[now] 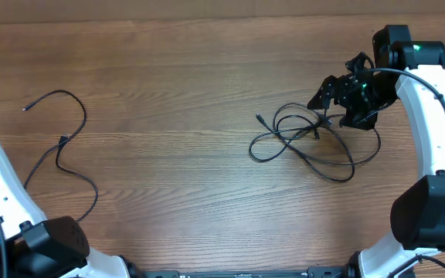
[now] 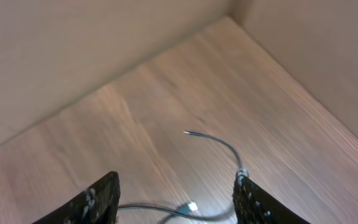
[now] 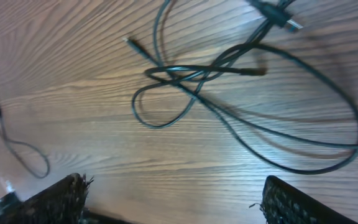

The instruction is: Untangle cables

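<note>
Right claw (image 3: 176, 205) hangs spread wide and empty over the tangle (image 3: 191, 74) on the tabletop (image 1: 176, 69); left claw (image 2: 179, 205) is likewise spread, above a loose cable (image 1: 64, 140) (lying well apart); likely best to pinch one plug end (image 3: 129, 41) and draw it slowly outward, away from the crossings.

table (image 1: 176, 177): brown wood grain | walls (image 2: 73, 43): plain beige, meeting in a corner | light: soft sheen on wood

On table (image 1: 191, 77): tangle of cables (image 1: 316, 133). 1 loose cable (image 1: 62, 141) lies on same table, well apart to tangle's left. Right gripper (image 1: 337, 108) hangs over tangle's far-right edge.
</note>
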{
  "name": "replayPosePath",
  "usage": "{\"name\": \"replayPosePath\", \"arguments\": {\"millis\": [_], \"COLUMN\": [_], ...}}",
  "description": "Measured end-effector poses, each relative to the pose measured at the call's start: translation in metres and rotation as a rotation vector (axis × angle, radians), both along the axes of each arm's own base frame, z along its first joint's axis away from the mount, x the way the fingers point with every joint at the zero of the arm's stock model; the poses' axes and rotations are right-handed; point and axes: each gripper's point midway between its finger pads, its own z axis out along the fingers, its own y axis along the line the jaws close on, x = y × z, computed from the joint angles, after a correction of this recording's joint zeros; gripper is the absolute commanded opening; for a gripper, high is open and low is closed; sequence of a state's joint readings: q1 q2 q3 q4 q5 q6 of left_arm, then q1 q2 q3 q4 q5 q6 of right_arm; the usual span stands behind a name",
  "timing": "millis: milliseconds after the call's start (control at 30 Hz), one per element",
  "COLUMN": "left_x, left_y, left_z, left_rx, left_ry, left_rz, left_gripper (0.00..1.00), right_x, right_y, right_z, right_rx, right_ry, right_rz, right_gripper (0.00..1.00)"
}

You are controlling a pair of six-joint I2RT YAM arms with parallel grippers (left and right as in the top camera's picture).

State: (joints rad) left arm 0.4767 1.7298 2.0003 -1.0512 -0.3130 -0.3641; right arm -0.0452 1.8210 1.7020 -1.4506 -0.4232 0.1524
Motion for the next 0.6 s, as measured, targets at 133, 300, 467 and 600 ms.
{"name": "replayPosePath", "arguments": {"millis": [133, 300, 467, 600], "left_x": [0.025, 0.045, 0.051, 0.041], "left_y": [-0.065, -0.196, -0.316, -0.420], "left_z": [-0.002, -0.022, -0.068, -0.120], "left_rx": [-0.064, -0.248, -0.309, -0.303], "left_ry": [0.012, 0.061, 0.144, 0.232], "left_rz": [-0.238, -0.650, -1.002, -1.349], "left_gripper": [0.37, 0.37, 0.48, 0.84], "right_x": [0.002, 0.009, 0.016, 0.019], "right_y": [-0.007, -0.012, -0.016, -0.017], "right_z": [-0.003, -0.004, -0.005, -0.005], "right_rx": [-0.046, -0.073, -0.093, -0.096], "right_ry": [-0.008, -0.035, -0.054, -0.060], "right_rz": [-0.003, -0.010, -0.038, -0.055], "right_gripper": [0.85, 0.85, 0.91, 0.93]}}
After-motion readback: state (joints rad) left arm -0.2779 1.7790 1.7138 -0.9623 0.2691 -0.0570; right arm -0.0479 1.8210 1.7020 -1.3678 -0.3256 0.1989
